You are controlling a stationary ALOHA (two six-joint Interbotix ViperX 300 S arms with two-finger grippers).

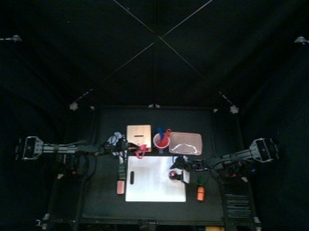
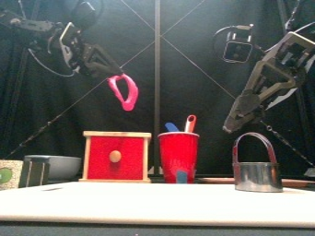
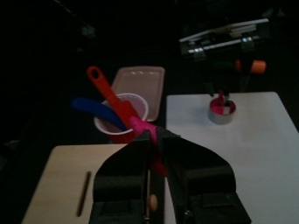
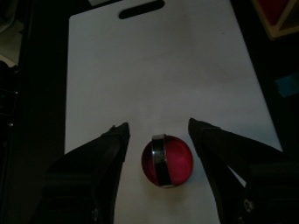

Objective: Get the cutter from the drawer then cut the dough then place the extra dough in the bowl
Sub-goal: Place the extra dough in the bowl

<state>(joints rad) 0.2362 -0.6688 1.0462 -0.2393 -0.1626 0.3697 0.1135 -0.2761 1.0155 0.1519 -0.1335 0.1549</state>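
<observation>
Pink dough ring [image 2: 124, 90] hangs clamped in my left gripper [image 2: 109, 70], held high, well clear of the table. My right gripper [image 4: 158, 131] stands spread, its jaws either side of the round metal cutter with a wire handle [image 4: 165, 161] without touching it. I see red dough filling the cutter, which sits on the white cutting board [image 4: 152, 61]. A blue-grey bowl [image 2: 59, 167] sits just left of the pale wooden box with a red drawer front [image 2: 117, 157].

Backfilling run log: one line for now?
left gripper: shut on dough ring, aloft, not in bowl yet | right gripper: open above cutter
</observation>
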